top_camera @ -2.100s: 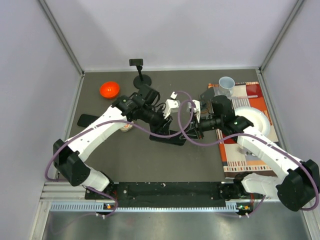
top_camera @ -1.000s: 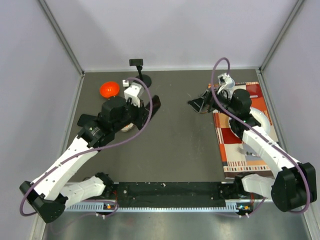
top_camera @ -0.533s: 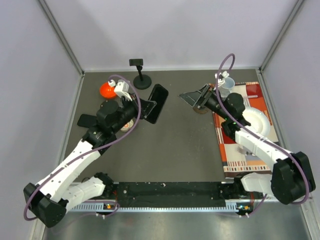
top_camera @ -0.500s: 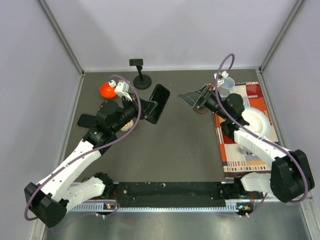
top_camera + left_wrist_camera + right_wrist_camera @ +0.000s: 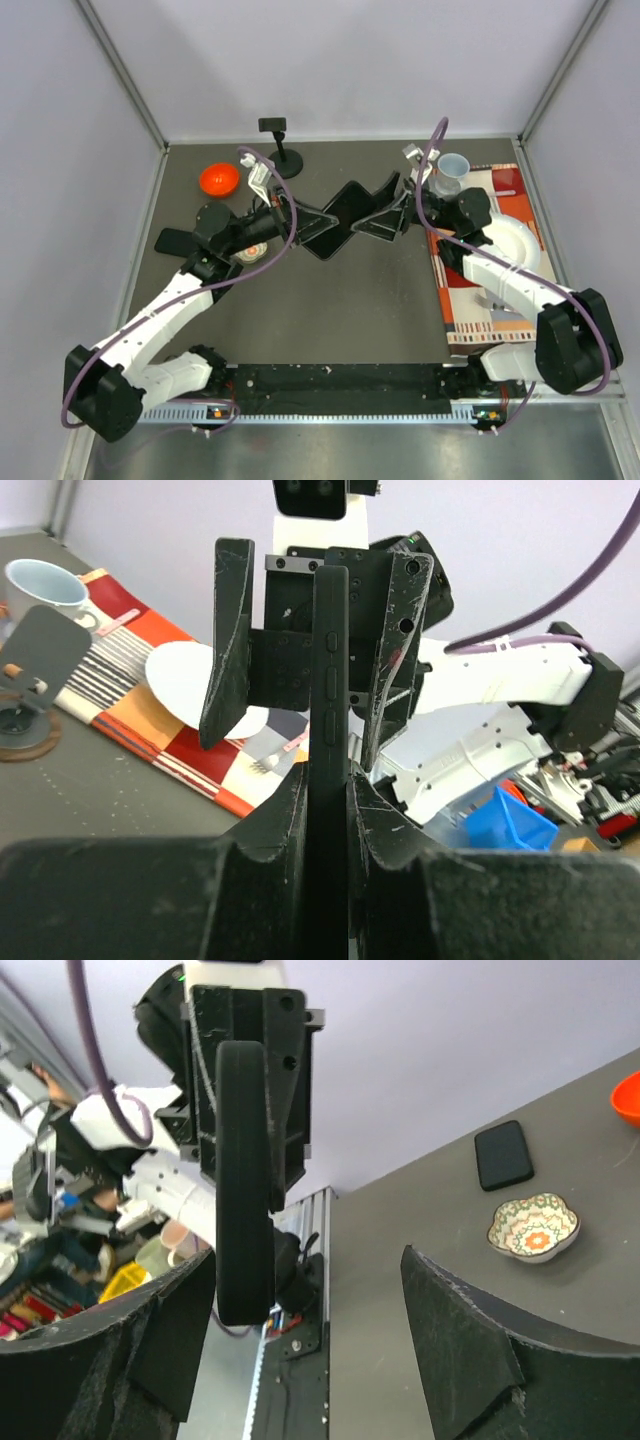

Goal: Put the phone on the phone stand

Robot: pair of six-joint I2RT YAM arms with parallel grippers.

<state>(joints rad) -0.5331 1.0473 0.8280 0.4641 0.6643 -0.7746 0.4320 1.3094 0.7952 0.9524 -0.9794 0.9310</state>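
The phone (image 5: 338,216) hangs in the air over the middle of the table, a glossy black slab. My left gripper (image 5: 306,222) is shut on its near end; in the left wrist view the phone (image 5: 330,670) stands edge-on between that gripper's pads (image 5: 375,810). My right gripper (image 5: 372,212) faces it from the right, open, one finger on each side of the phone's far end. In the right wrist view the phone (image 5: 245,1210) lies close to the left finger, with a wide gap to the other. The phone stand (image 5: 284,152) stands at the back, apart from both grippers.
An orange bowl (image 5: 218,179) sits at the back left. A flat black rectangle (image 5: 177,241) and a small patterned bowl (image 5: 534,1227) lie near the left arm. On the right, a striped mat (image 5: 487,300) carries a white plate (image 5: 515,238) and a cup (image 5: 454,165). A grey plate on a brown foot (image 5: 35,650) stands nearby.
My left arm has swung the phone rightward to the middle. My right gripper has come left to meet it, and its jaws have opened around the phone's far end.
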